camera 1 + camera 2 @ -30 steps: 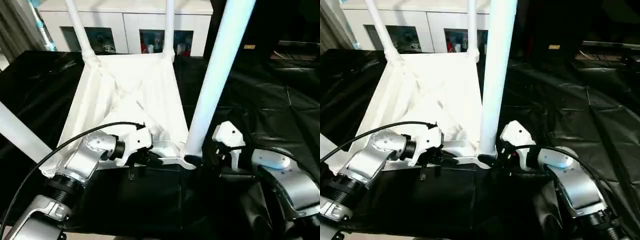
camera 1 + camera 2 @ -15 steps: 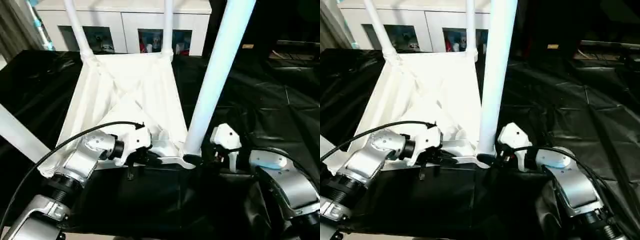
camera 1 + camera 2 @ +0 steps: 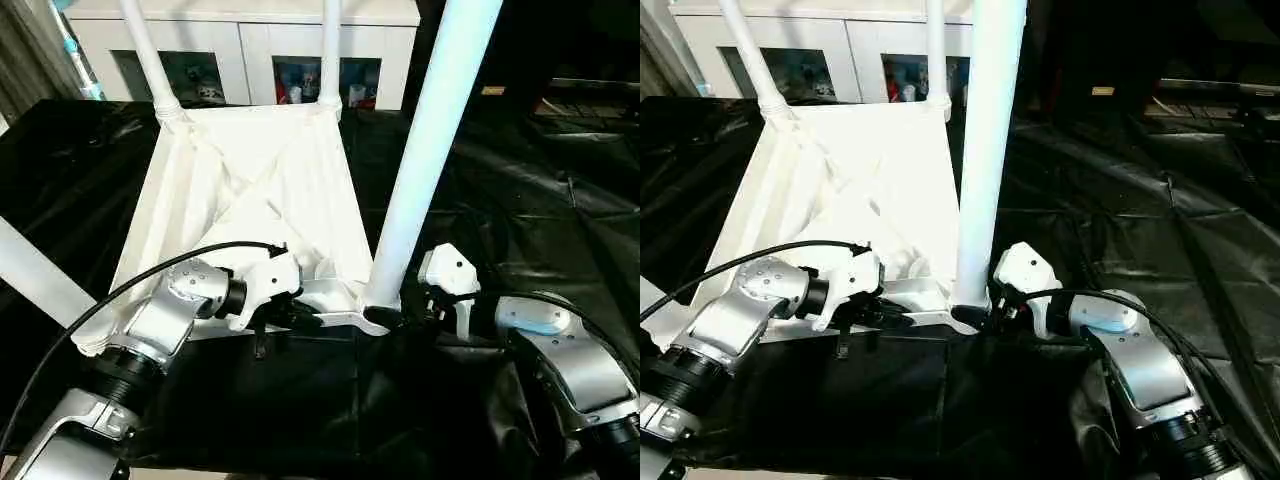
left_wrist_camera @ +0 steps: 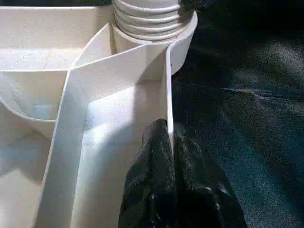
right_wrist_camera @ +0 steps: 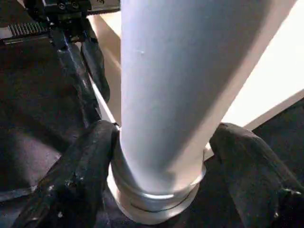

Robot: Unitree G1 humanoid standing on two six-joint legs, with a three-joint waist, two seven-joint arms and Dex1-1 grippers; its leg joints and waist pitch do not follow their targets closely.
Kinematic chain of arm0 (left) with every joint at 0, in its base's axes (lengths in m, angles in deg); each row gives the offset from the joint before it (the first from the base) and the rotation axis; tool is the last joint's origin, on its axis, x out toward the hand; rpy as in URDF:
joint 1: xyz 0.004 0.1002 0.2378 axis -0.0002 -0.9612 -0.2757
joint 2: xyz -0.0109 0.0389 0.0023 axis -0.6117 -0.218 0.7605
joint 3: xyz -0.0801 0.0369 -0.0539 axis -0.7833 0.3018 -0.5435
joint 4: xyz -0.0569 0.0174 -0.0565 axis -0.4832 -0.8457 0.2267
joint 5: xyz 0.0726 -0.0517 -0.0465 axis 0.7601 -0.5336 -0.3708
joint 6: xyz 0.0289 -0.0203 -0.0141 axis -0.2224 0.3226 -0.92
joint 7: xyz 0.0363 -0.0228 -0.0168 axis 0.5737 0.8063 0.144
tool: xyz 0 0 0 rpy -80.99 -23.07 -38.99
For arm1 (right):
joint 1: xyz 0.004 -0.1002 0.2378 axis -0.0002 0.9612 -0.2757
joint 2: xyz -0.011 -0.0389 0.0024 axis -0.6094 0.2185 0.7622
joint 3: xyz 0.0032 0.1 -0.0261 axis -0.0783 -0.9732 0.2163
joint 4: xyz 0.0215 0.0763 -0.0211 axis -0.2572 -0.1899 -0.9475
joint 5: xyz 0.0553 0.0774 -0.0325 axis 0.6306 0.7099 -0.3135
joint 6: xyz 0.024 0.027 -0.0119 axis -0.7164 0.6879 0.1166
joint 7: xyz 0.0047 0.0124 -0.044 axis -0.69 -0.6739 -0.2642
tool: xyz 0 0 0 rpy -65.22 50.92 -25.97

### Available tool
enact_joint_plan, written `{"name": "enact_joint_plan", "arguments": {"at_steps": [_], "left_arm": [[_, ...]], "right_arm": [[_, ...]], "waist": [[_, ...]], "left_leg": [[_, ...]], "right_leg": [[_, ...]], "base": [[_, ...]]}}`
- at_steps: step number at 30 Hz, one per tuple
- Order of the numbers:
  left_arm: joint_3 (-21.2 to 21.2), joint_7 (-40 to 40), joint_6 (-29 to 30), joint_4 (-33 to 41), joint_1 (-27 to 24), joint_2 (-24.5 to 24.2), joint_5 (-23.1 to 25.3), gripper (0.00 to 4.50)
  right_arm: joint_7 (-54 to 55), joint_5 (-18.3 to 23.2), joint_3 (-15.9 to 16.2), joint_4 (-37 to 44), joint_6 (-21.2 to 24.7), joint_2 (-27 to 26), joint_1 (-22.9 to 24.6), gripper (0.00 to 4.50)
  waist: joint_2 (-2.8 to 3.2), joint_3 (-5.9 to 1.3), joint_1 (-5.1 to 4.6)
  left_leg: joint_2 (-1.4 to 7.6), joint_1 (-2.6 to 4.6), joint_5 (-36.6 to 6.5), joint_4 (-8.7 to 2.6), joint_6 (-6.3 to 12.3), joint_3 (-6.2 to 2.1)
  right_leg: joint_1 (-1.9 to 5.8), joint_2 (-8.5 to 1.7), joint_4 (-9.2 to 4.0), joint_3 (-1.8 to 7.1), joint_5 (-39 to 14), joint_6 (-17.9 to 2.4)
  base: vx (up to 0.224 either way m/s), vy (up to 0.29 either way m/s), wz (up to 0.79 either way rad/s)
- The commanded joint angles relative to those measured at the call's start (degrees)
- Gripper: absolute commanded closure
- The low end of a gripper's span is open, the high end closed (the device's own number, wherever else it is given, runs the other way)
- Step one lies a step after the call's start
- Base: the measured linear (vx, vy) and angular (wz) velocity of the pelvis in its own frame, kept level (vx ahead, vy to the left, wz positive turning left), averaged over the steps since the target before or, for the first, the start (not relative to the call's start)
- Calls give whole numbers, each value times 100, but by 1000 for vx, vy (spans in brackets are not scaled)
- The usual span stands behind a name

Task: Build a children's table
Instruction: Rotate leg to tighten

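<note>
The children's table top (image 3: pixel 250 190) lies upside down on the black sheet, ribs facing up. Its white legs stand in the corner sockets: two far ones (image 3: pixel 145 50) (image 3: pixel 330 50), one at the near left (image 3: pixel 35 270) and a thick-looking one at the near right (image 3: pixel 425 150). My left gripper (image 4: pixel 168 137) is shut on the top's thin near rim, just beside the near right socket (image 4: pixel 152 23). My right gripper (image 5: pixel 161 156) straddles the base of the near right leg (image 5: pixel 180 71), one finger (image 5: pixel 85 161) against its collar and the other (image 5: pixel 247 161) close on the far side.
A crinkled black sheet (image 3: pixel 520 200) covers the whole work surface around the table top. A white cabinet (image 3: pixel 240 50) with open shelves stands behind it. A black cable (image 3: pixel 150 275) loops over my left forearm.
The view has tilted a little. My right gripper has edged closer around the leg's base. The left gripper keeps its hold on the rim.
</note>
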Motion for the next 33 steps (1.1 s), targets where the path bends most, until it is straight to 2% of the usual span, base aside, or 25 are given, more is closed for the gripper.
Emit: {"name": "enact_joint_plan", "arguments": {"at_steps": [1,6,14,15,18,20,24,33], "left_arm": [[213,-116,66,-141,-54,-60,122,450],[216,-122,57,-155,-51,-62,122,450],[238,-134,29,-180,-44,-81,140,450],[240,-135,28,-179,-45,-84,141,450],[247,-141,16,-196,-31,-97,159,450],[247,-146,15,-199,-31,-99,164,450],[250,-154,23,-199,-27,-101,168,450],[260,-175,29,-232,-10,-117,164,450]], "right_arm": [[65,-47,-98,-65,-37,4,-7,105],[-29,67,-157,-4,-66,3,25,105],[-59,173,-210,25,-68,-21,49,105],[-68,198,-213,25,-52,-26,50,73],[-156,298,-198,58,31,-12,71,68],[-97,176,-169,45,-74,0,80,35],[-47,92,-150,13,-144,-3,79,35],[-255,270,-135,123,-40,9,132,35]], "waist": [[-46,-205,-9],[-47,-209,-7],[-42,-225,4],[-40,-225,5],[-43,-231,8],[-39,-236,11],[-40,-234,13],[-37,-222,17]], "left_leg": [[412,205,-1562,-501,203,-207],[413,209,-1548,-505,197,-204],[412,203,-1386,-490,286,-196],[412,206,-1402,-490,284,-195],[414,207,-1392,-488,282,-196],[413,200,-1337,-484,305,-196],[407,200,-1291,-476,312,-189],[411,199,-1294,-476,346,-192]], "right_leg": [[25,-403,-471,212,-672,-1407],[22,-401,-473,213,-666,-1399],[38,-398,-448,203,-407,-1463],[35,-399,-453,205,-433,-1464],[41,-399,-450,206,-429,-1469],[46,-396,-440,201,-334,-1484],[45,-396,-434,200,-277,-1490],[46,-393,-433,199,-237,-1510]], "base": [[0,0,0],[0,0,0],[0,0,0],[0,0,0],[0,0,0],[0,0,0],[0,0,0],[0,0,0]]}}
